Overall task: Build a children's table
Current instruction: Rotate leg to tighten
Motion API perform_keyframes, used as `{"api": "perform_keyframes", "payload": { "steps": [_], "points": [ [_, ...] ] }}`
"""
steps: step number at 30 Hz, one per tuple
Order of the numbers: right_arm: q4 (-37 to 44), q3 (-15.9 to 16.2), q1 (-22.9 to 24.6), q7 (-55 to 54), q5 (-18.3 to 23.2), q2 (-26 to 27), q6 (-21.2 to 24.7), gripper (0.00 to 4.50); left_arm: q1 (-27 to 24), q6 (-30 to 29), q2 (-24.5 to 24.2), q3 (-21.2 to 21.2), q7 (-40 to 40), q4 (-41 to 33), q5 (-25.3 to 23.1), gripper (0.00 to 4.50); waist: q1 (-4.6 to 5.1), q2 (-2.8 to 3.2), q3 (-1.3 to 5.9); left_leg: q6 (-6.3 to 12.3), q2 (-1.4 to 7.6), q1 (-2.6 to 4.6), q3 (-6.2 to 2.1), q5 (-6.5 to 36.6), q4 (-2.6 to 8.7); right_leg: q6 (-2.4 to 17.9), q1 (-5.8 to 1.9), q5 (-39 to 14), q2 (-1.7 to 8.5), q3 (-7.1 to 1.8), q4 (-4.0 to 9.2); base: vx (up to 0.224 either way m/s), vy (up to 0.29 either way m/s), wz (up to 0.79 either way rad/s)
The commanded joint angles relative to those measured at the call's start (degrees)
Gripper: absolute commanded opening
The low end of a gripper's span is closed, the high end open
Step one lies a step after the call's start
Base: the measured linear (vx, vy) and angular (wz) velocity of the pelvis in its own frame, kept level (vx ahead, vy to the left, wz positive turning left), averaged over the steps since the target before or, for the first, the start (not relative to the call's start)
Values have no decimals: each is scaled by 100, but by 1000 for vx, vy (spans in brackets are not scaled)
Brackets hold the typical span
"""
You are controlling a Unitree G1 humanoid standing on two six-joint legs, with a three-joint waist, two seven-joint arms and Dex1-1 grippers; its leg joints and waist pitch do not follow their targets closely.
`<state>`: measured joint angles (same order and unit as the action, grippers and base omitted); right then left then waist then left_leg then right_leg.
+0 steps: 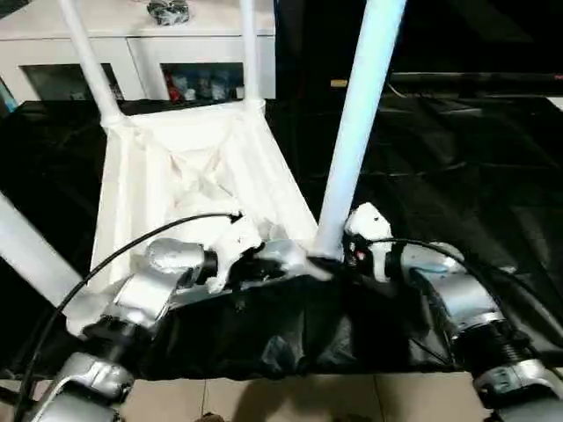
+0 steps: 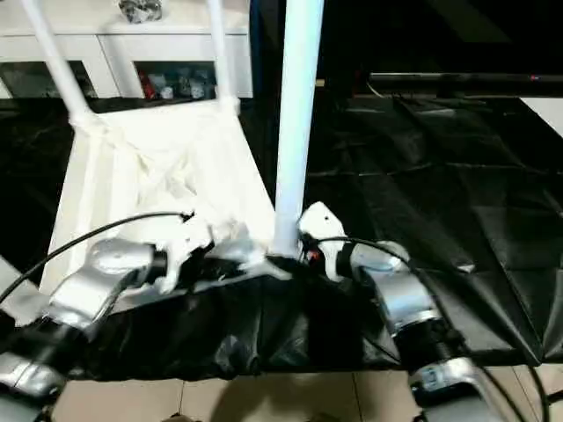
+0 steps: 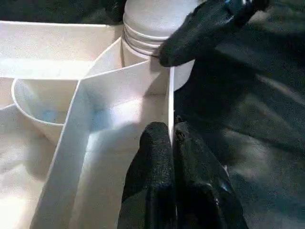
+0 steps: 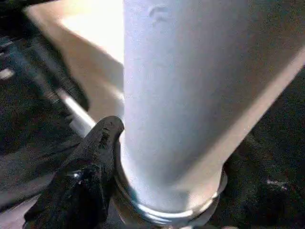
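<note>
The tabletop (image 1: 189,180) lies upside down on a surface covered with black sheeting (image 1: 457,185), its ribbed underside facing up. Two legs (image 1: 88,61) stand upright in the far corner sockets, and a third leg (image 1: 356,132) rises from the near corner on the robot's right. A further white leg (image 1: 31,251) slants in at the near left corner. The left gripper (image 3: 171,143) is clenched on the thin rim wall of the tabletop beside that near right socket, one finger on each side of the wall. The right gripper (image 4: 157,191) is at the base of the third leg, one black finger (image 4: 88,167) touching the tube just above the socket; I cannot tell whether it grips the leg. Behind the surface stands a white cabinet (image 1: 149,44) with glass doors.
</note>
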<state>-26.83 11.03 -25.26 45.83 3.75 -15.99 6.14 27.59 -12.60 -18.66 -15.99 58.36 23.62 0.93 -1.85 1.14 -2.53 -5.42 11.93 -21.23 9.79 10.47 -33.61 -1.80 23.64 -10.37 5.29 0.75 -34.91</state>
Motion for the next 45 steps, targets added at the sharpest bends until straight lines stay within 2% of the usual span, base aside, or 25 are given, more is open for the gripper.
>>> {"api": "perform_keyframes", "payload": {
  "steps": [1, 2, 4, 6, 7, 8, 10, 12, 13, 16, 19, 21, 22, 24, 27, 29, 30, 31, 32, 33, 34, 36, 37, 40, 45],
  "points": [
    [237, 113, 233, -686, -205, 309, 149, 272, 38, -111, 341, -56, -432, 84, -18, 0, 19, -82, 204, 78, 1, 11, 48, 1842, 469, 961, -169, -2160, 84, -76, 536, 0, 0, 0],
    [289, 129, 288, -804, -231, 387, 190, 272, 51, -139, 397, -57, -512, 82, -33, 0, 15, -95, 202, 62, -6, 20, 49, 1884, 473, 881, -160, -2286, 76, -75, 548, 0, 0, 0],
    [608, 258, 623, -1592, -430, 928, 418, 271, 125, -302, 783, -69, -1044, 71, -131, 0, 14, -94, 188, 21, -7, 30, 50, 1901, 488, 748, -137, -2446, 67, -91, 578, 0, 0, 0],
    [634, 454, 698, -2055, -575, 1416, 436, 271, 122, -373, 1109, -163, -1292, 23, -173, 0, 22, -102, 178, -3, -22, 24, 37, 2044, 510, 614, -121, -2796, 72, -79, 616, 0, 0, 0],
    [598, 509, 674, -2091, -576, 1536, 391, 271, 105, -372, 1181, -201, -1303, 0, -172, 0, 34, -93, 172, -14, -22, 32, 18, 2168, 524, 520, -104, -3052, 87, -68, 648, 0, 0, 0],
    [564, 558, 628, -2022, -567, 1586, 318, 271, 92, -361, 1200, -239, -1242, -14, -164, 0, 26, -32, 200, -25, -22, 57, -2, 2211, 532, 474, -109, -3107, 99, -59, 657, 0, 0, 0],
    [561, 586, 590, -1919, -557, 1576, 226, 271, 82, -328, 1183, -275, -1159, -24, -161, 0, 43, -54, 206, 1, -16, 34, -1, 2171, 549, 464, -127, -2940, 87, -55, 663, 0, 0, 0],
    [620, 346, 508, -1750, -305, 1514, 223, 326, 63, -193, 1065, -288, -909, -30, -104, 0, 44, -21, 211, 12, -5, 26, 9, 2138, 564, 556, -128, -2573, 72, -63, 652, 0, 0, 0],
    [687, 263, 504, -1689, -235, 1450, 247, 340, 49, -184, 1011, -272, -827, -49, -86, 0, 47, -31, 208, 15, -6, 19, 12, 2169, 566, 599, -133, -2495, 71, -63, 648, 0, 0, 0],
    [810, 141, 512, -1465, -138, 1220, 261, 349, -2, -86, 853, -241, -566, -126, -21, 0, 38, -34, 228, 43, 4, 21, 24, 2103, 558, 695, -149, -2286, 80, -74, 631, 0, 0, 0],
    [875, 26, 507, -854, -114, 576, 230, 384, -113, -26, 503, -162, -62, -269, 77, 0, 11, -43, 262, 147, 11, -3, 49, 1690, 522, 909, -209, -1606, 82, -80, 561, 17, -4, 1],
    [843, 47, 501, -610, -129, 370, 183, 384, -143, 16, 396, -158, 83, -289, 80, 0, 0, -34, 303, 285, 17, -11, 68, 1259, 467, 1132, -242, -880, 80, -78, 480, 0, 0, 0],
    [790, 127, 489, -61, -107, 15, 77, 384, -190, 57, 232, -136, 336, -321, 128, 0, -12, -51, 321, 330, 17, -8, 67, 1116, 449, 1195, -267, -651, 75, -68, 457, 53, 1, 1],
    [778, 155, 480, 178, -70, -107, 35, 384, -198, 81, 171, -124, 422, -320, 141, 0, -34, -37, 336, 564, 7, -10, 86, 698, 389, 1458, -291, 155, 65, -61, 369, 26, 0, 0],
    [742, 216, 399, 1184, 167, -461, -38, 384, -220, 255, -111, -95, 911, -297, 241, 0, -50, -53, 358, 763, 8, -2, 89, 512, 356, 1631, -321, 540, 70, -51, 319, 0, 0, 0],
    [691, 217, 305, 1545, 276, -558, -52, 384, -194, 310, -253, -90, 1095, -245, 259, 0, -53, -51, 333, 829, 24, 1, 95, 624, 363, 1705, -315, 372, 78, -39, 330, 0, 0, 0],
    [677, 218, 286, 1590, 297, -570, -44, 356, -187, 332, -274, -92, 1129, -232, 267, 0, -60, -44, 324, 792, 37, 10, 99, 741, 374, 1702, -309, 138, 88, -39, 345, 0, 0, 0],
    [619, 229, 212, 1772, 368, -628, -39, 356, -160, 391, -360, -105, 1277, -186, 300, 0, -53, -121, 322, 783, 38, 8, 110, 787, 376, 1689, -311, 17, 85, -37, 356, 0, 0, 0],
    [570, 260, 166, 1886, 397, -679, -59, 349, -135, 413, -411, -112, 1355, -150, 308, 0, -73, -77, 314, 721, 53, 20, 98, 874, 392, 1681, -301, -217, 100, -41, 356, 0, 0, 0],
    [535, 293, 137, 1993, 420, -720, -57, 344, -113, 458, -451, -118, 1426, -116, 309, 0, -75, -100, 305, 698, 57, 30, 107, 927, 394, 1664, -287, -328, 97, -43, 374, 0, 0, 0],
    [515, 314, 121, 2059, 432, -745, -55, 344, -98, 486, -474, -120, 1463, -93, 306, 0, -83, -80, 306, 633, 61, 34, 100, 969, 398, 1654, -289, -426, 94, -43, 361, 0, 0, 0],
    [467, 332, 88, 2166, 420, -759, -114, 316, -70, 475, -520, -129, 1575, -74, 338, 0, -85, -82, 296, 572, 62, 32, 102, 1006, 402, 1635, -277, -459, 98, -50, 361, 0, 0, 0],
    [450, 337, 78, 2201, 419, -762, -125, 302, -58, 465, -532, -139, 1586, -71, 333, 0, -83, -125, 302, 549, 63, 32, 103, 973, 398, 1622, -282, -454, 104, -56, 360, 0, 0, 0],
    [392, 396, 41, 2456, 376, -778, -173, 287, -19, 429, -578, -177, 1746, -26, 338, 0, -100, -116, 301, 517, 60, 38, 101, 970, 393, 1632, -277, -492, 111, -62, 351, 0, 0, 0],
    [310, 488, -2, 2620, 407, -763, -222, 273, 60, 475, -582, -180, 1813, 101, 342, 0, -142, -132, 312, 577, 52, 35, 108, 791, 364, 1697, -289, -189, 103, -59, 313, 0, 0, 0]
  ]
}}
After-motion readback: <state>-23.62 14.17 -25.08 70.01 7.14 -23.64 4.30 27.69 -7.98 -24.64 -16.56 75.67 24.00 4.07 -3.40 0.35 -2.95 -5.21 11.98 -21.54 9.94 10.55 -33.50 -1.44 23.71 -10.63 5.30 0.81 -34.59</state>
